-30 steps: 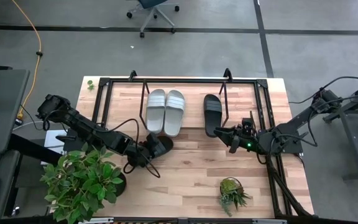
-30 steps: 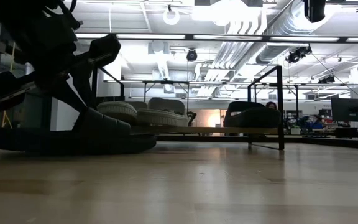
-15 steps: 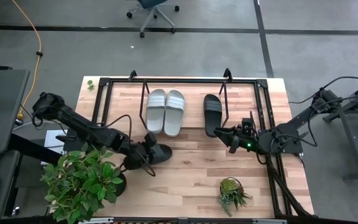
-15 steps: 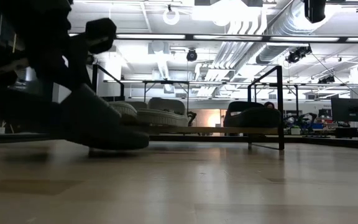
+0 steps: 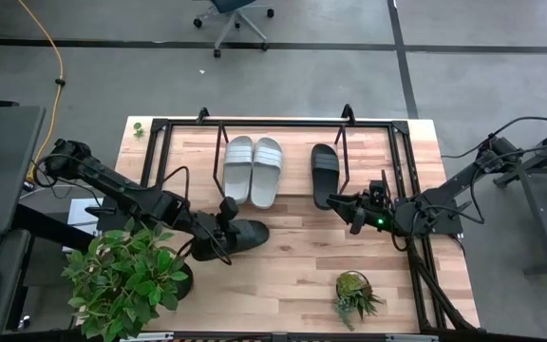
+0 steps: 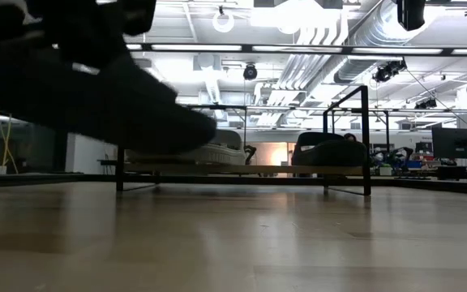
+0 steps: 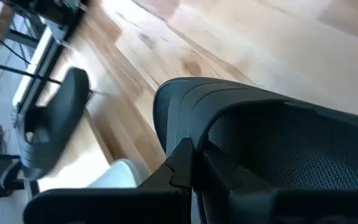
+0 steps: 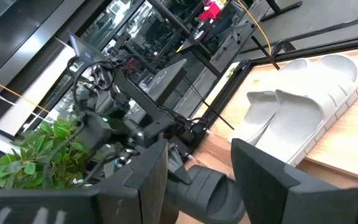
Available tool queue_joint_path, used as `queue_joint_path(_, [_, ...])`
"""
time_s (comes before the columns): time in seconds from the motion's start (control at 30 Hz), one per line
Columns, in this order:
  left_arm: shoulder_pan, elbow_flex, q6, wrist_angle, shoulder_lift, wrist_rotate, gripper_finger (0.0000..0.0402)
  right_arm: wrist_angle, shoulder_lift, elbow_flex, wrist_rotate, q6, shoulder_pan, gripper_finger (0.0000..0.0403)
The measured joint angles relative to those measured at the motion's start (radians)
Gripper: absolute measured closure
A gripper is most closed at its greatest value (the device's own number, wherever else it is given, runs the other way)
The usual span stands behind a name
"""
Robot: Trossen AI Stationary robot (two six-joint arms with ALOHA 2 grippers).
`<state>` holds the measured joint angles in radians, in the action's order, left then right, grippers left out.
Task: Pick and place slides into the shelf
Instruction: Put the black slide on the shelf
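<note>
Wood tabletop (image 5: 292, 266) — we see left gripper (image 5: 224, 228) clamped on raised black slide sandal (image 5: 247, 234); right gripper (image 5: 349, 211) parted, empty.

Counter (image 5: 292, 271): light wood planks, rectangular. Resting on it: shelf (image 5: 273, 124) of thin black tubing across the far half; large leafy potted plant (image 5: 122, 275) at the near left corner; small potted plant (image 5: 354, 294) near the front edge, right of centre; tiny green sprig (image 5: 138, 128) at the far left corner.
</note>
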<state>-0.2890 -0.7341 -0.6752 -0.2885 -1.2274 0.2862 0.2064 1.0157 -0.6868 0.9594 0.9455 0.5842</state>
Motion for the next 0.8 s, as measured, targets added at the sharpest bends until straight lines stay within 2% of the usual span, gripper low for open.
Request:
queue_joint_path(0.3, [0.0, -0.083, -0.044, -0.031, 0.0, 0.006, 0.0397, 0.0, 0.0, 0.0, -0.001, 0.0, 0.0, 0.0235])
queue_joint_path(0.8, [0.001, -0.09, -0.032, -0.044, 0.007, 0.039, 0.04, 0.001, 0.0, 0.0, -0.038, 0.023, 0.0, 0.0235])
